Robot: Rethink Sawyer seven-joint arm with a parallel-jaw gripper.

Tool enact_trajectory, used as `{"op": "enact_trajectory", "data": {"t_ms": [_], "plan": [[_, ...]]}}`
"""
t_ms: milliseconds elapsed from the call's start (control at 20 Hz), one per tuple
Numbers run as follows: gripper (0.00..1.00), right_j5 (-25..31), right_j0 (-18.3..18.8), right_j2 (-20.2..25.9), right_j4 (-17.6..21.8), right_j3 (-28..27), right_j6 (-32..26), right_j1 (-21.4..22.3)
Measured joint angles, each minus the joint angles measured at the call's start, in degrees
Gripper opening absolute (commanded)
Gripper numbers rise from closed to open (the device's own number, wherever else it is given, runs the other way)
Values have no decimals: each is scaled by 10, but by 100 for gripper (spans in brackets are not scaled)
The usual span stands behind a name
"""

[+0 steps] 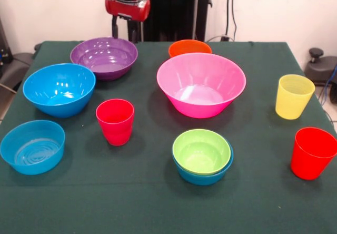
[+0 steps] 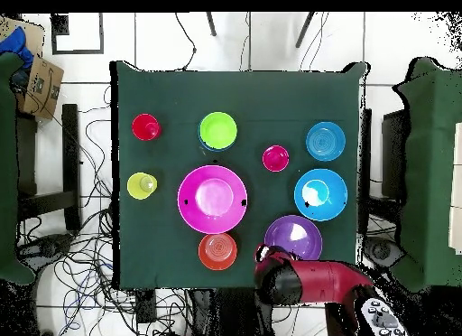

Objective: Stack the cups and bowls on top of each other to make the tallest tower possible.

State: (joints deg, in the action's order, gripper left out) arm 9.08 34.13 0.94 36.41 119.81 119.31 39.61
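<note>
We've barely begun: only lime bowl [image 1: 201,150] nested in blue bowl [image 1: 206,176]; rest loose. Gripper [image 1: 127,29] near purple bowl, state unclear.

Bowls and cups stand scattered, upright, across a dark green counter [image 1: 158,213]; lime bowl [image 1: 201,150] nests in blue bowl [image 1: 206,176].

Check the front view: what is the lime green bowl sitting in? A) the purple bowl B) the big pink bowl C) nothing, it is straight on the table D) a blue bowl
D: the lime green bowl is nested in a blue bowl whose rim and wall show beneath it, near the table's front edge, apart from the pink bowl behind it.
</note>
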Motion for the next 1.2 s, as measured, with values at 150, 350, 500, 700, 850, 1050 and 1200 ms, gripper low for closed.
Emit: {"op": "enact_trajectory", "data": {"t_ms": [150, 350, 500, 700, 850, 1050, 1200], "plan": [[100, 0, -9, 1, 0, 0, 0, -3], [100, 0, -18, 5, 0, 0, 0, -7], [100, 0, -19, 9, 0, 0, 0, -15], [100, 0, -19, 14, 0, -1, 0, -34], [100, 0, -19, 16, 4, -2, 0, -49], [100, -5, -20, 18, 14, -6, 0, -65], [100, -10, -23, 18, 22, -10, 0, -74]]}}
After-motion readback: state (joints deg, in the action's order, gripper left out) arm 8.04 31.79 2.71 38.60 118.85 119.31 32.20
